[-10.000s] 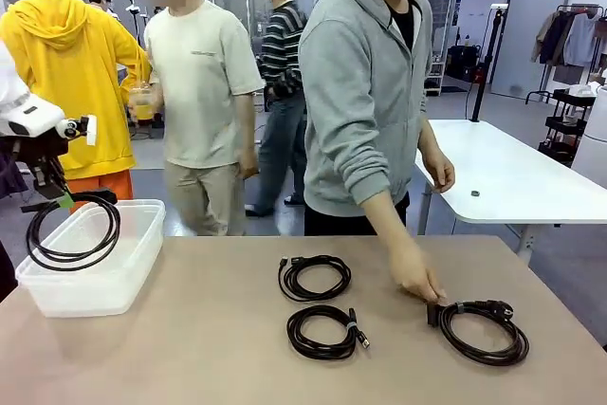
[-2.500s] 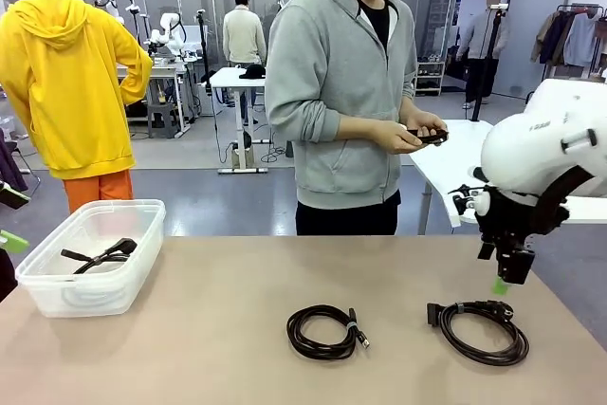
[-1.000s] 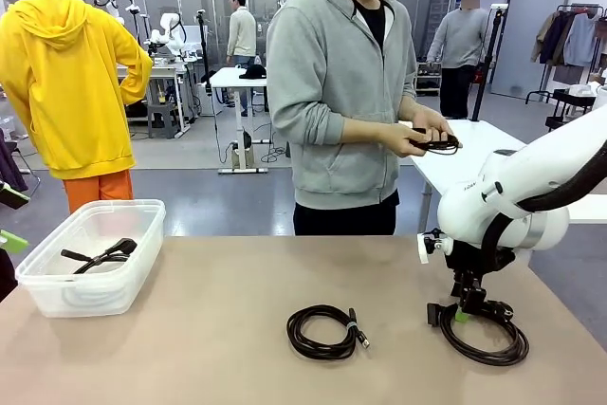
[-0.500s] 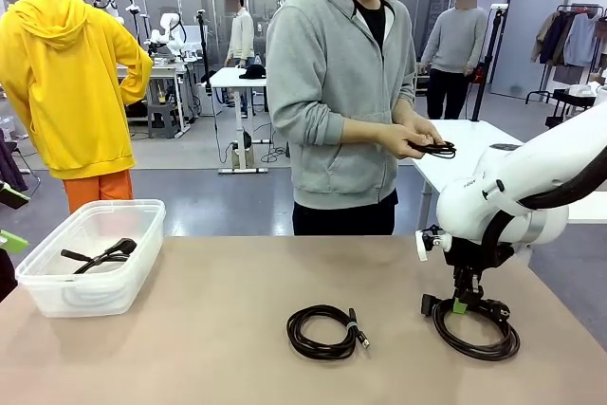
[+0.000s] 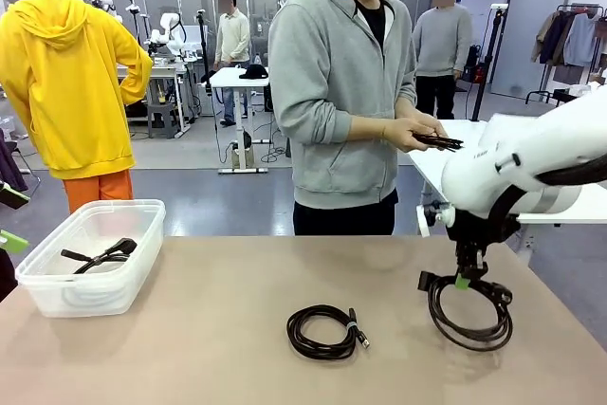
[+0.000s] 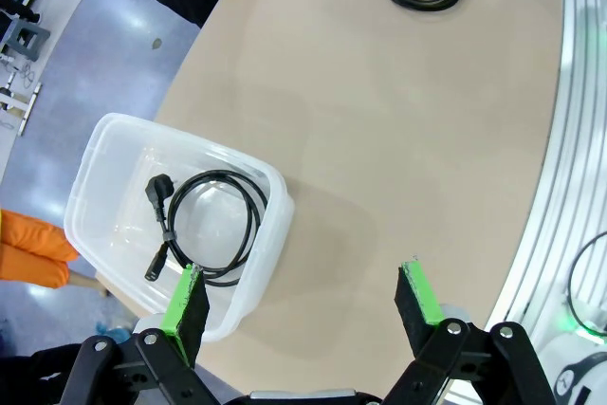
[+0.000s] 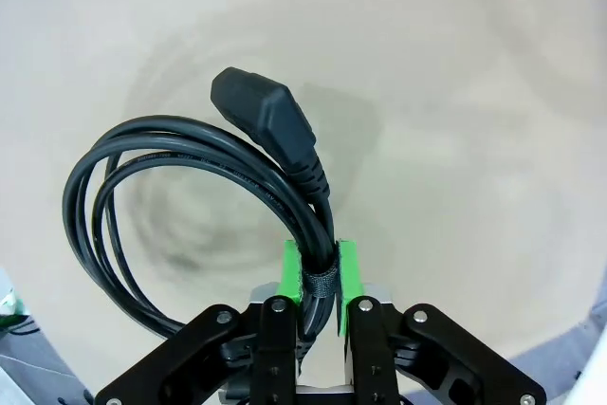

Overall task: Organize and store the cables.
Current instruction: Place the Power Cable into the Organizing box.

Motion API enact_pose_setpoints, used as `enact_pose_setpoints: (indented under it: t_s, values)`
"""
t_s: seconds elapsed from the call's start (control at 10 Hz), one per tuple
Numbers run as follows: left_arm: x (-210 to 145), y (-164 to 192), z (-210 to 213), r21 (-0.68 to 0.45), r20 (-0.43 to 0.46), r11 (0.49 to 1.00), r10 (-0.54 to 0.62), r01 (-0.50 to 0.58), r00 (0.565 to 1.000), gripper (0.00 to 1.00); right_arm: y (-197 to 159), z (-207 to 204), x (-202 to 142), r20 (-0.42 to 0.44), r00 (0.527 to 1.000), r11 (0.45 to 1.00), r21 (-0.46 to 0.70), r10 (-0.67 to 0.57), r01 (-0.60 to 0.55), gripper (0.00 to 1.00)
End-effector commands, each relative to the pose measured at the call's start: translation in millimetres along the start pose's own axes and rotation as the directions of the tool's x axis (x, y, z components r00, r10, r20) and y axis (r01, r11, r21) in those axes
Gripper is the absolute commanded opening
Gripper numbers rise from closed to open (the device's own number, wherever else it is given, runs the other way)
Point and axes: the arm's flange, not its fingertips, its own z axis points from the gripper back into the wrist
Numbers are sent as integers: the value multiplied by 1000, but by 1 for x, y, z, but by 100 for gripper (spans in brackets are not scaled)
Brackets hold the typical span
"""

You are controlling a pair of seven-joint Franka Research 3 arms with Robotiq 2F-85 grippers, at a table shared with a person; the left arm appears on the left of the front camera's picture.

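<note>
- cable (image 5: 465, 339) at the table's (image 5: 190, 348) right end is now in the right gripper (image 5: 462, 282). the jaws, open over it a second ago, have clamped on the strapped part of the coil.
- the right wrist view shows the green pads (image 7: 346, 267) squeezing the bundle at its strap, with the plug (image 7: 261, 106) sticking out past them and the loops hanging to one side.
- it lay flat half a second ago. now the gripped end is raised and the loops sag below it. whether the lowest loop has cleared the table, i cannot tell.
- the grasp looks done, so the step in hand is probably the lift. a carry across to the bin (image 5: 142, 208) at the left end should follow.
- the bin is well apart from this cable, so the loose loops may swing or drag on the way.
- left gripper (image 6: 302, 296) hangs off to the side of the bin, spread wide and empty. one cable (image 6: 157, 187) already lies inside.
- a second cable (image 5: 322, 353) lies untouched near the table's middle, where it was ten seconds ago. the coil that lay just behind it then is gone.
- the person's hands (image 5: 413, 132) hold a small dark coil (image 5: 444, 143) above the far edge.
- by my count one is stored, one is in the grip, one waits on the table and one is with the person.
</note>
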Motion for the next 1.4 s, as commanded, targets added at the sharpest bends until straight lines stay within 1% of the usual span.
enact_pose_setpoints:
  t_s: [0.0,0.1,0.2,0.3,0.8,0.9,1.0,1.1,1.2,1.3]
  values:
    - [2,2,-2,12,1,1000,15,-15,1000,100,16,40,6,-27,1000,1000,-30,2,-3,0]
    - [2,2,-2,12,1,1000,15,-15,1000,100,20,52,5,4,1000,1000,-23,3,-3,0]
    - [2,2,-2,12,1,1000,15,-15,1000,100,25,58,3,3,1000,1000,-23,8,-8,0]
    - [2,2,-2,12,1,1000,15,-15,1000,100,13,48,6,6,1000,999,-31,19,-19,0]
    - [2,2,-2,12,1,1000,15,-15,1000,100,13,48,6,6,1000,999,-31,19,-19,0]
    - [2,2,-2,12,1,1000,15,-15,1000,100,16,45,5,4,1000,1000,-12,20,-19,18]
    - [2,2,-2,12,1,1000,15,-15,1000,100,30,55,26,0,998,997,-59,59,-58,18]
    - [2,2,-2,12,1,1000,15,-15,1000,100,37,65,54,-41,998,996,-77,38,-41,18]
    - [2,2,-2,12,1,1000,15,-15,1000,100,47,74,90,-12,998,995,-75,60,-61,18]
    - [2,2,-2,12,1,1000,15,-15,1000,100,58,81,130,6,999,996,-69,48,-48,18]
